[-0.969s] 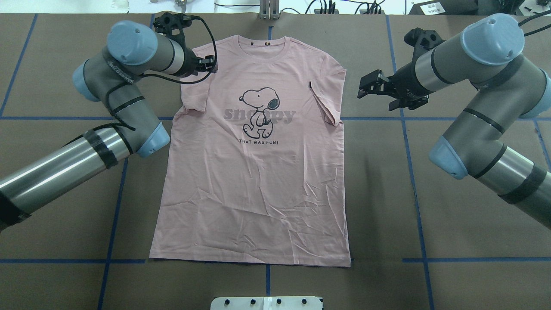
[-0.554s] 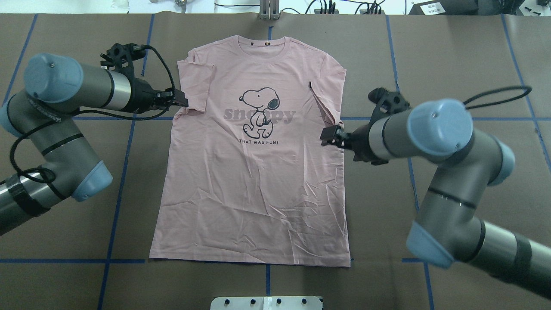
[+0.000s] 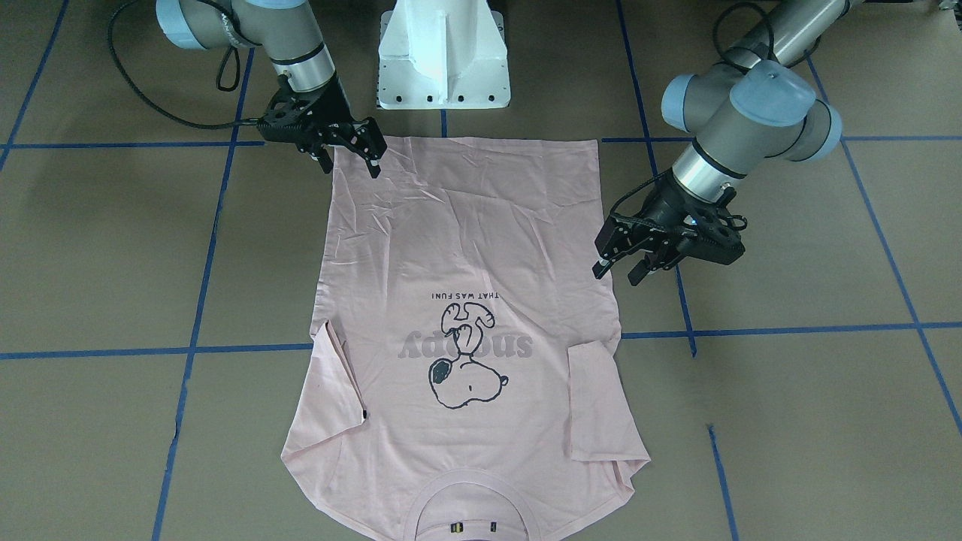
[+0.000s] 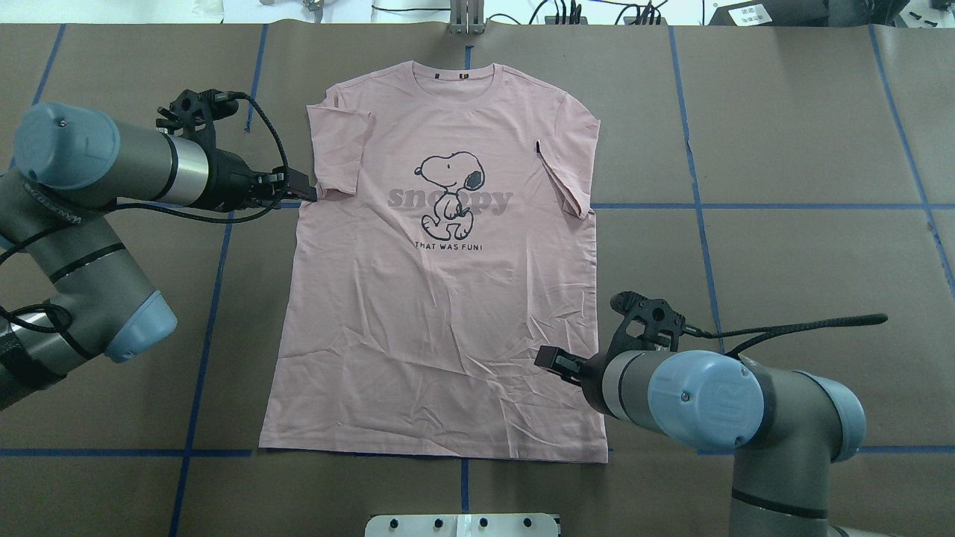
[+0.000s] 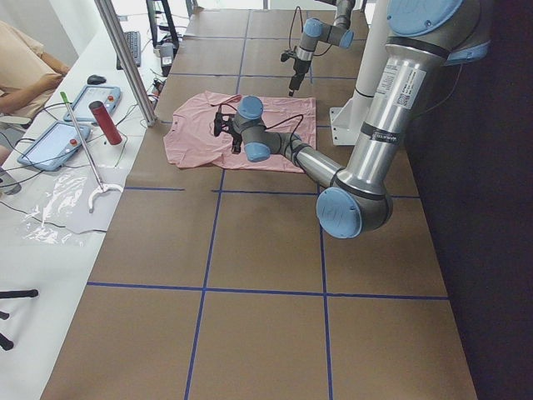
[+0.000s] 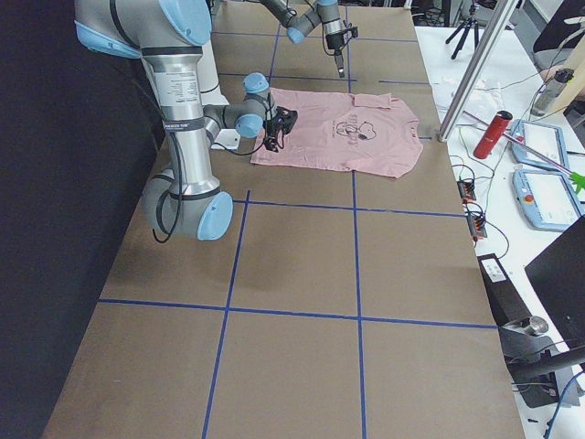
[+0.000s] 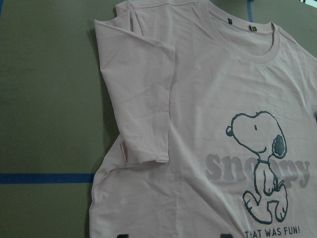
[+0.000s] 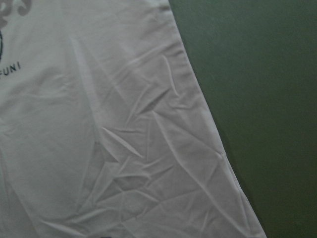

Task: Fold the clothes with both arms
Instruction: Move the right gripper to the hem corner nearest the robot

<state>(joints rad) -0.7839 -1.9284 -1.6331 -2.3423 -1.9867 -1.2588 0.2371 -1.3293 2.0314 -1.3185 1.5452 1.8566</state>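
Note:
The pale pink Snoopy T-shirt [image 4: 448,313] lies flat and print-up on the brown table, collar far from the robot and both sleeves folded in. It also shows in the front view [image 3: 466,240]. My left gripper [image 4: 304,195] is open and empty, raised near the hem of the shirt's left sleeve; the front view shows its jaws apart [image 3: 620,269]. The left wrist view shows that sleeve and the print [image 7: 208,99]. My right gripper [image 4: 550,359] is open and empty over the shirt's lower right part [image 3: 350,159]. The right wrist view shows wrinkled cloth and the side edge [image 8: 109,129].
The white pedestal base [image 3: 443,60] stands at the near table edge behind the hem. Blue tape lines [image 4: 694,179] grid the table. A metal post [image 5: 125,58], a red bottle [image 5: 104,122] and tablets stand on the side bench past the collar end.
The left gripper has moved from the shoulder to the left sleeve hem. The right arm has swung from beside the right sleeve toward the robot, over the shirt's lower right part.

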